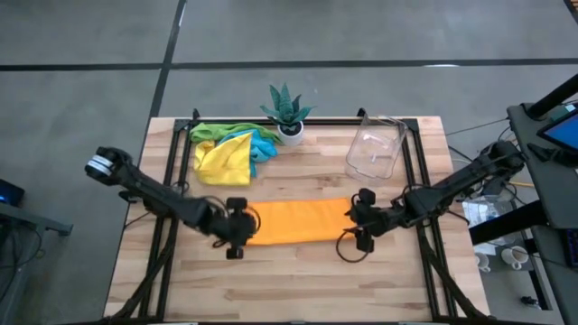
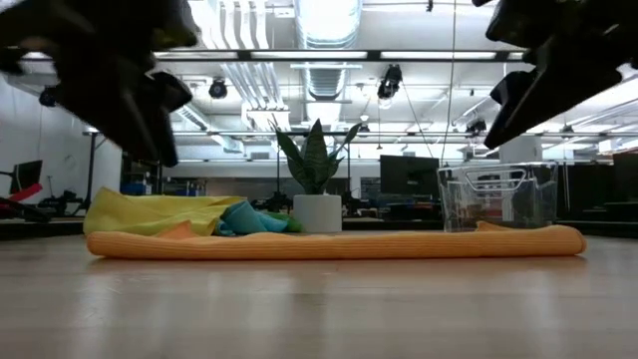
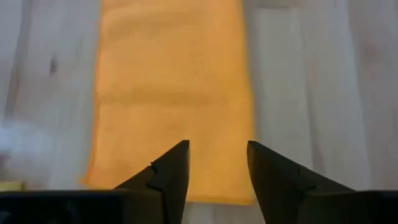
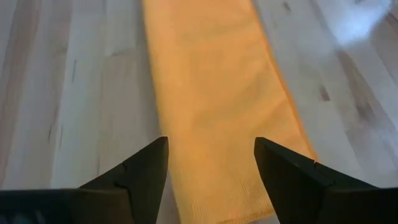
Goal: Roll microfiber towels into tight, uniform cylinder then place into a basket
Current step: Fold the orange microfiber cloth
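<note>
The orange towel (image 3: 171, 93) is soft matt cloth with a fine ribbed weave. It lies on a table (image 4: 81, 93) of pale, smooth wood planks with a slight sheen. The basket (image 1: 374, 150) is clear glossy plastic

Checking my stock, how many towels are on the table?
4 visible: orange towel folded flat mid-table; yellow, green and blue heaped beside the plant. The heap may hide more.

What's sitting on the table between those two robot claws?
The folded orange towel stretches flat between the left gripper and right gripper, one end at each. The high view shows it best.
</note>
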You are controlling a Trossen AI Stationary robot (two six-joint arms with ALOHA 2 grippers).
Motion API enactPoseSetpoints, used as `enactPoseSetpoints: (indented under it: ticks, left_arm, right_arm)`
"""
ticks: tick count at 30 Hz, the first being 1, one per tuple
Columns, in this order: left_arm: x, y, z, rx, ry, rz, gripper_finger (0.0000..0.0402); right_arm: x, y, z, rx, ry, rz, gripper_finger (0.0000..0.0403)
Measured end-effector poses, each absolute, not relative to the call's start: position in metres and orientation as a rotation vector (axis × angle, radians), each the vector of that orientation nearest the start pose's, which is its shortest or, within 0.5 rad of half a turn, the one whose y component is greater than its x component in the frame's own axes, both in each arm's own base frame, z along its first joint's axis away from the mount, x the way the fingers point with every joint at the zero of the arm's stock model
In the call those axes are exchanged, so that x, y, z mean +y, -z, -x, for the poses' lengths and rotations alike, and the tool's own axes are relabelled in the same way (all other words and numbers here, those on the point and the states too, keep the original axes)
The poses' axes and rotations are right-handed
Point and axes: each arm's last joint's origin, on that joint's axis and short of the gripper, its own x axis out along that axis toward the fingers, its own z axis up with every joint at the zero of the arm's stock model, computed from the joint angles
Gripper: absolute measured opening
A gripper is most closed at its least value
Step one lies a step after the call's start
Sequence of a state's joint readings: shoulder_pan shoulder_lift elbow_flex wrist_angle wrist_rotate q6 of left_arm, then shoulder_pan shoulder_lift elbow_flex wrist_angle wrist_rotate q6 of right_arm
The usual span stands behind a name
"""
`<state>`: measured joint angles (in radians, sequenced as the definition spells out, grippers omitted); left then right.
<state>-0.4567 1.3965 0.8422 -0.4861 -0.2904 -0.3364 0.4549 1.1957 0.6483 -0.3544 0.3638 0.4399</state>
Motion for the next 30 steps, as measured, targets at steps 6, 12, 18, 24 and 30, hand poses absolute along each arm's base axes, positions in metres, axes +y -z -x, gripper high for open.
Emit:
enactPoseSetpoints:
  ticks: [6, 12, 18, 24, 30]
  left_arm:
    - [-0.137, -0.172, -0.238, 1.052, 0.009, -0.243, 0.0147]
    - [-0.142, -0.141, -0.244, 1.151, -0.026, -0.286, 0.0147]
    - [-0.145, -0.139, -0.248, 1.155, -0.026, -0.282, 0.0146]
    - [-0.143, -0.143, -0.243, 1.190, 0.002, -0.266, 0.0120]
    - [-0.141, -0.142, -0.240, 1.215, -0.022, -0.255, 0.0063]
  right_arm:
    - [0.093, -0.197, -0.202, 0.835, 0.056, 0.007, 0.0235]
    - [0.093, -0.197, -0.202, 0.835, 0.057, 0.007, 0.0235]
    - [0.093, -0.196, -0.201, 0.852, 0.061, 0.015, 0.0235]
    - [0.090, -0.178, -0.195, 1.016, 0.110, 0.042, 0.0231]
    - [0.103, -0.157, -0.212, 1.144, -0.019, 0.141, 0.0228]
